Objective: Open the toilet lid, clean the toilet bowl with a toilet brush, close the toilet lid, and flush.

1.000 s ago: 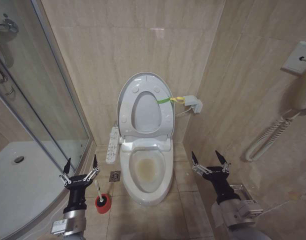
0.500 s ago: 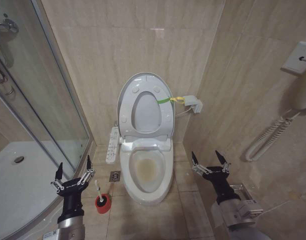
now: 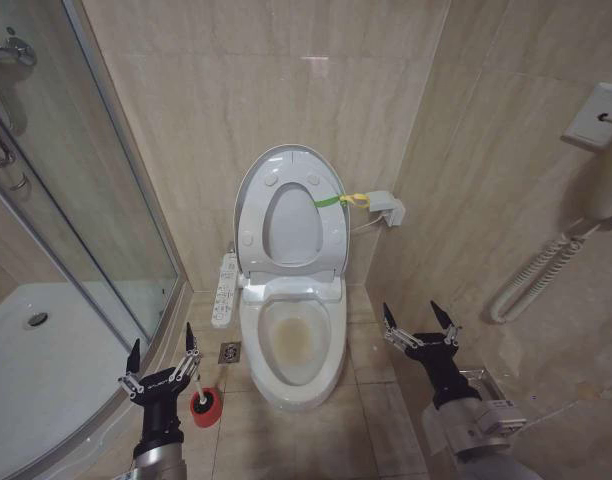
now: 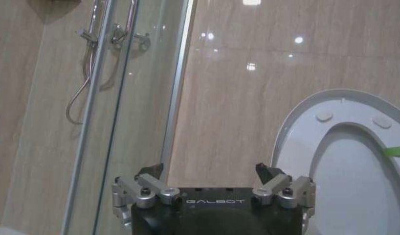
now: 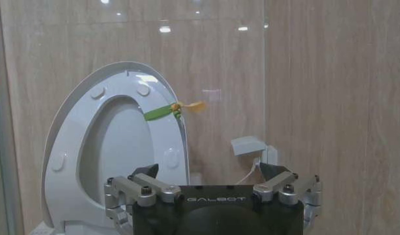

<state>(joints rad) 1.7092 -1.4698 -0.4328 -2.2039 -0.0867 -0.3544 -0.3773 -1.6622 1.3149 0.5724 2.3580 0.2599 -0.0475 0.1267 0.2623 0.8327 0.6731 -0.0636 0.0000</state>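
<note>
standing against the tiled back wall, the toilet bowl sat at the centre of the head view, white and oval, with yellowish water at its bottom. at 12 o'clock from it the toilet lid was raised upright against the wall, the ring-shaped seat lifted flat against it, a green strap crossing the seat's edge toward a small white box on the wall at 3 o'clock of the lid. at 9 o'clock of the bowl the curved glass shower screen closed off the white shower tray, and a long white control panel was mounted at seat height on the toilet's left side. the right gripper hung at 3 o'clock of the bowl, well apart from it, its jaws spread wide and holding nothing. the left gripper hovered at about 8 o'clock of the bowl, jaws likewise spread and empty, just beside the round red holder on the floor tiles. the toilet brush stood in that holder, its thin white handle tilted up close to the left gripper's nearer finger; whether they touched could not be told. a small square floor drain lay between holder and bowl.
</note>
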